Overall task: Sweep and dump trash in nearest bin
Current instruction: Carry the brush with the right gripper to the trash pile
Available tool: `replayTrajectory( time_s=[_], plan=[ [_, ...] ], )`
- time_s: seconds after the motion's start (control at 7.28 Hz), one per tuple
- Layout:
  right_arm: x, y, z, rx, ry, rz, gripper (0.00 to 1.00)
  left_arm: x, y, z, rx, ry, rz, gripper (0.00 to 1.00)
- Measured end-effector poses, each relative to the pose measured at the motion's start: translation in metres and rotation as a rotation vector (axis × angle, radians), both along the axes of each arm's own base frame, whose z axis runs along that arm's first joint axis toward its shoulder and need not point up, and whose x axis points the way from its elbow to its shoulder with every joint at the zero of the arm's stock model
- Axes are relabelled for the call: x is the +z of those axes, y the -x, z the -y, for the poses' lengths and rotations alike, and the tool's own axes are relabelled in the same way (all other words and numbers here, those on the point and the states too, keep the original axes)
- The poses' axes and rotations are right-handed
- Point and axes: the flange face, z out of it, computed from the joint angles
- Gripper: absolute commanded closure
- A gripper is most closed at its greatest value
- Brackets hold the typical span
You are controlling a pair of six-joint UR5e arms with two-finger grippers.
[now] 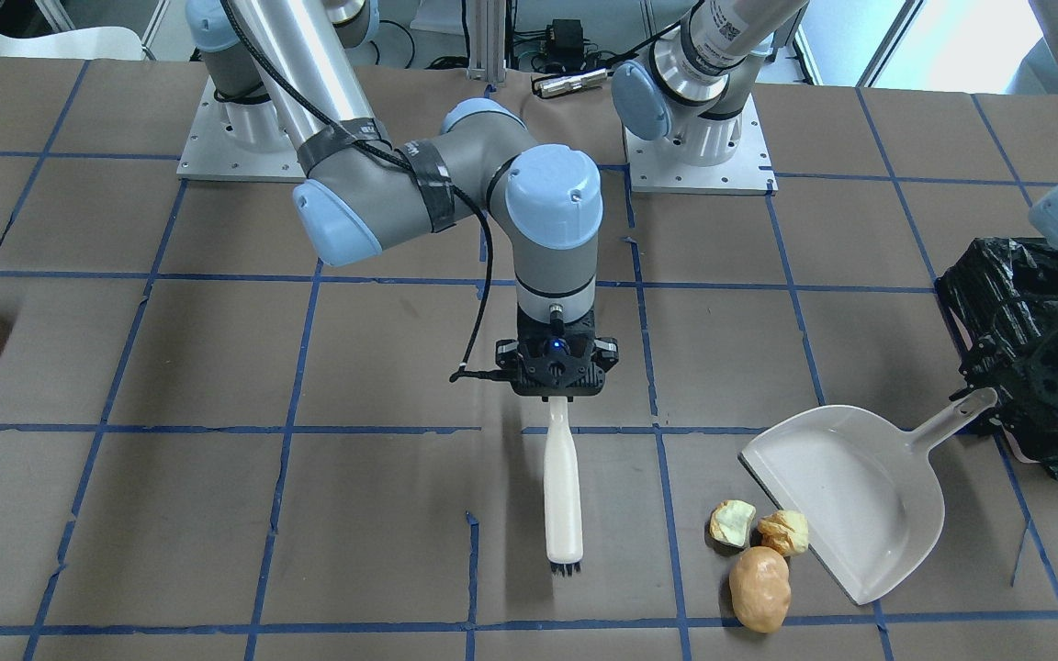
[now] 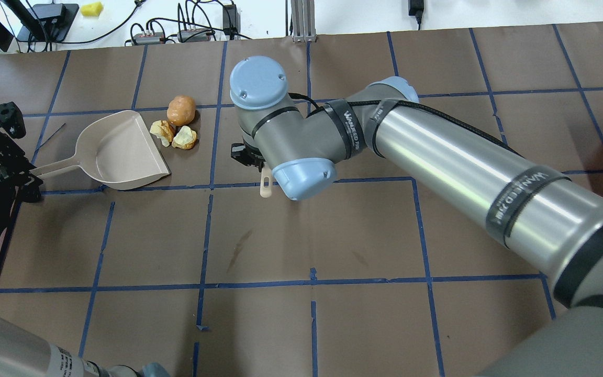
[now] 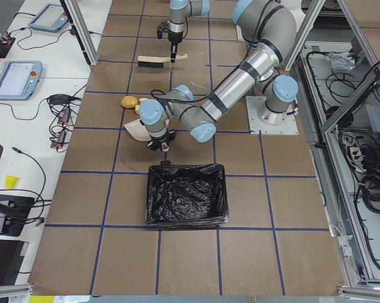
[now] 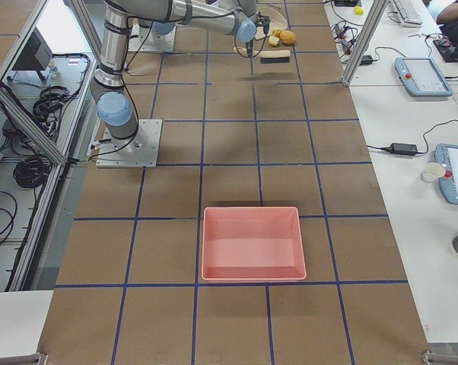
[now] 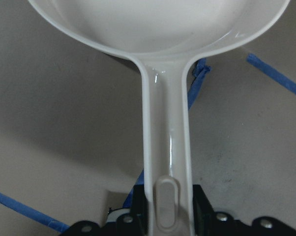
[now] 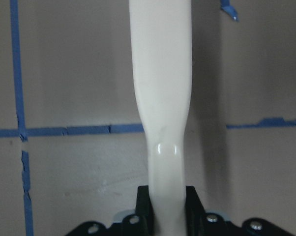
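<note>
The trash lies just off the dustpan's point(image 1: 846, 496) mouth: a tan-orange potato-shaped lump point(image 1: 759, 588) and two smaller chunks, one pale yellow point(image 1: 731, 523) and one golden-brown point(image 1: 784, 532). The grey-white dustpan rests on the table, and my left gripper point(image 5: 167, 211) is shut on its handle point(image 5: 165, 147). A white brush point(image 1: 563, 487) with black bristles point(image 1: 566, 569) points toward the table's front edge, with my right gripper point(image 6: 166, 211) shut on its handle. The brush stands about one grid square from the trash. The bin point(image 3: 187, 194), lined with a black bag, sits behind the dustpan's handle.
A pink tray point(image 4: 252, 242) without a bag sits at the table's far end on my right. Blue tape lines grid the brown table point(image 2: 364, 235). My right arm point(image 2: 437, 157) stretches across the middle of the table.
</note>
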Motion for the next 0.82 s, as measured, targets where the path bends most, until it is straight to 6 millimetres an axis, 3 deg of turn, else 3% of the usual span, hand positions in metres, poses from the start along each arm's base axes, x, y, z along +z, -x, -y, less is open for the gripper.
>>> replayTrajectory(
  time_s=[0.27, 0.82],
  plan=[
    [0.003, -0.026, 0.018, 0.013, -0.014, -0.005, 0.93, 0.0, 0.001, 0.0, 0.002, -0.001, -0.001, 0.94],
    [-0.016, -0.075, 0.041, 0.049, 0.0, 0.013, 0.92, -0.001, 0.001, 0.0, 0.012, -0.003, 0.0, 0.93]
  ],
)
